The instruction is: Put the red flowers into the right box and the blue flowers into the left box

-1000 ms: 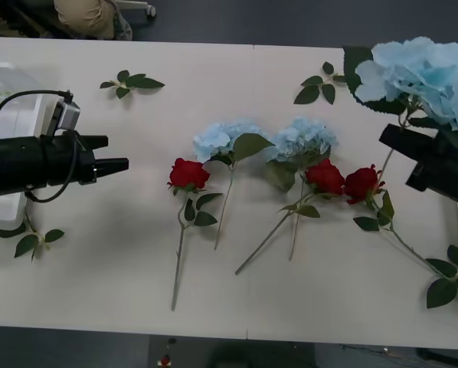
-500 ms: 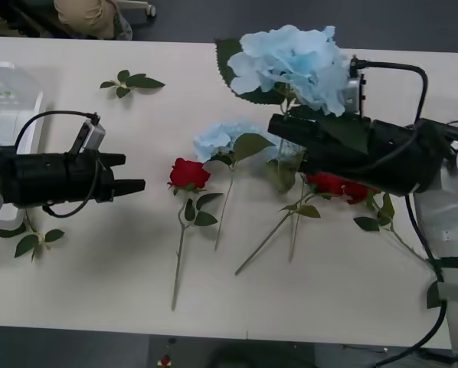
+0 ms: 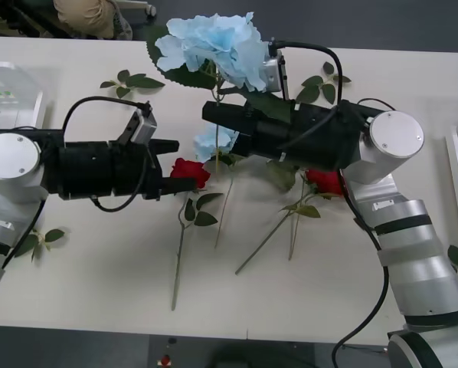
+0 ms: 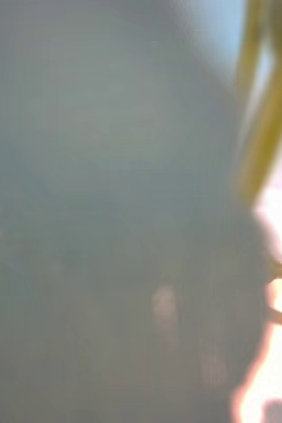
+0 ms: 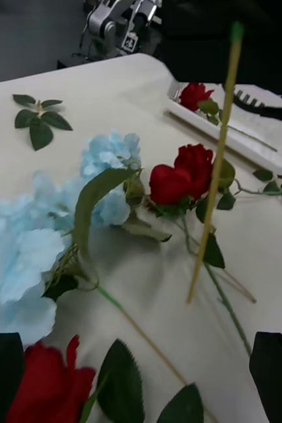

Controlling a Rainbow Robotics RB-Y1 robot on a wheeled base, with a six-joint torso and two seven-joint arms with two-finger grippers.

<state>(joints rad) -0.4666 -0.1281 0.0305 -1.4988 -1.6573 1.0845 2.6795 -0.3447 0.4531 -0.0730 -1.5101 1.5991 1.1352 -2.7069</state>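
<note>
Carried leftward, blue flower (image 3: 214, 47) rises above right jaws (image 3: 211, 115).

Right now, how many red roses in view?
4 red roses. One lies by the left gripper; two lie side by side, partly under the right arm in the front view; one is in the right box.

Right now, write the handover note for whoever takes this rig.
Right gripper: shut on the stem of the lifted blue flower, above mid-table.
Left gripper: open, holding nothing, beside a red rose.
On the table: that rose, two more roses, two blue flowers.
Done: one rose lies in the right box.
Left: carry the lifted blue flower to the left box, then sort the rest.
</note>
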